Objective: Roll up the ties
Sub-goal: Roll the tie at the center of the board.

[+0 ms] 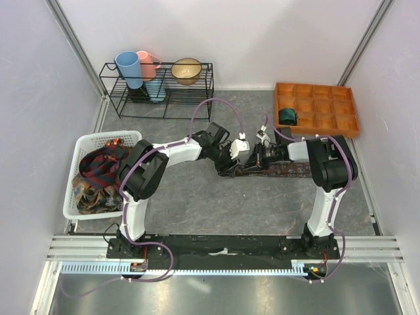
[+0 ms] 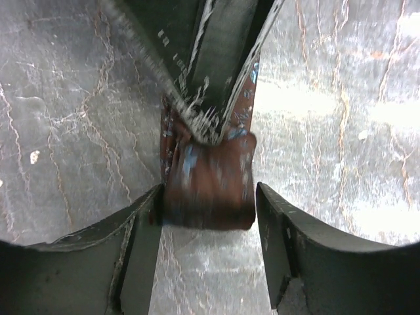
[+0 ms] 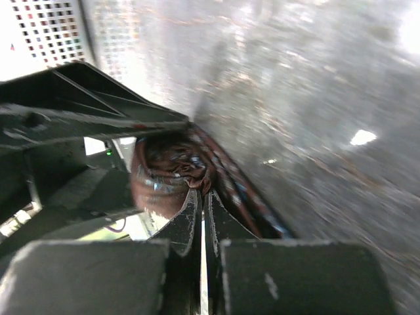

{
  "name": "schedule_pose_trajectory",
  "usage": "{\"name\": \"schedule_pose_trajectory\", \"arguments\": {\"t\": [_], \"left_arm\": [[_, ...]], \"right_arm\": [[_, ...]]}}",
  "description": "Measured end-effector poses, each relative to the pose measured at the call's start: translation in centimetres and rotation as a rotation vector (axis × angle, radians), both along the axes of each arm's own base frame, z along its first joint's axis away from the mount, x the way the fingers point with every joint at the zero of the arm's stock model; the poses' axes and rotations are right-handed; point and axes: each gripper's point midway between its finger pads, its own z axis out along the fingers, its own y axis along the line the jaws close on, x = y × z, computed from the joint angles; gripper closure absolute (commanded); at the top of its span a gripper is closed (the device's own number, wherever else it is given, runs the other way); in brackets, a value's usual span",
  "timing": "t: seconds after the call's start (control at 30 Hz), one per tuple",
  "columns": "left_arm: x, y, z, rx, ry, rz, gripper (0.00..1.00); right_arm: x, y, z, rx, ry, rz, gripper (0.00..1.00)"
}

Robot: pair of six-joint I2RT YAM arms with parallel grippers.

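Crosswise, the maroon tie (image 1: 289,172) lies left-right, right gripper (image 3: 203,197) pinching its rolled end, left gripper (image 2: 209,197) agape

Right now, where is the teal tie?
In the top view, at the far right, the teal tie sits in the leftmost column of the orange tray.

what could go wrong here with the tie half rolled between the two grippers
1. The left gripper stands open around the rolled end of the tie, so only the right gripper, pinched shut on the cloth, holds it; the roll may spring loose.
2. Both grippers' tips crowd together at the roll and may clash.
3. The tie's flat tail lies under the right arm and may snag.
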Motion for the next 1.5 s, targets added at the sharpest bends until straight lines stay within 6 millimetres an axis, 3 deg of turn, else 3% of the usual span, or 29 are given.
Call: {"name": "schedule_pose_trajectory", "arguments": {"t": [0.33,0.53,0.9,1.13,1.17,1.3,1.4,1.5], "left_arm": [[0.3,-1.8,0.7,-0.146,0.046,0.05,0.34],[-0.1,-3.0,1.1,-0.188,0.053,0.029,0.57],[-0.3,-3.1,0.2,-0.09,-0.021,0.016,0.46],[0.0,-2.8,-0.2,-0.057,-0.057,0.012,0.46],[0.0,-2.8,-0.2,-0.058,-0.058,0.009,0.48],[0.0,-2.8,-0.2,-0.059,-0.064,0.001,0.74],[-0.2,-2.8,-0.3,-0.058,-0.069,-0.017,0.88],[-0.1,-2.6,-0.3,-0.047,-0.083,-0.03,0.94]], "right_arm": [[-0.2,-1.2,-0.6,-0.049,-0.008,0.019,1.0],[-0.2,-1.2,-0.6,-0.056,-0.011,0.027,1.0],[-0.2,-1.1,-0.5,-0.058,0.007,0.016,1.0],[-0.2,-1.1,-0.5,-0.055,0.009,0.009,1.0],[-0.2,-1.1,-0.5,-0.054,0.009,0.007,1.0],[-0.2,-1.0,-0.5,-0.052,0.011,0.003,0.99],[-0.2,-1.0,-0.5,-0.05,0.013,0.001,0.8],[-0.2,-1.1,-0.1,-0.057,0.009,-0.003,0.62]]}}
